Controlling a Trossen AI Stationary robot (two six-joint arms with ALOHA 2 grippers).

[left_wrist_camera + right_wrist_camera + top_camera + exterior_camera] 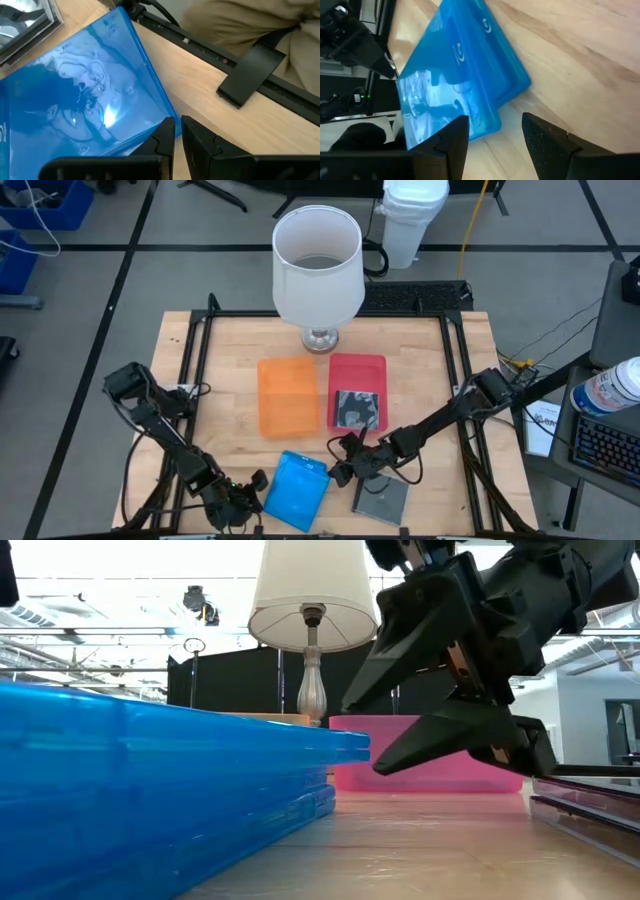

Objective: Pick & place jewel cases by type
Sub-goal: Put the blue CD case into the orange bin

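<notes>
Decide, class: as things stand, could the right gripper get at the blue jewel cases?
Probably yes. The right gripper hangs open just beside the blue jewel cases, with bare table between them; nothing blocks that side.

a robotics lab: wooden table (240, 340) in a black metal frame (196, 345), cables on the tiled floor (80, 290).

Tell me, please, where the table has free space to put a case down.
Bare wood lies left of the orange tray, and more right of the red tray. The front is crowded: blue cases, grey case, both grippers, left, right.
</notes>
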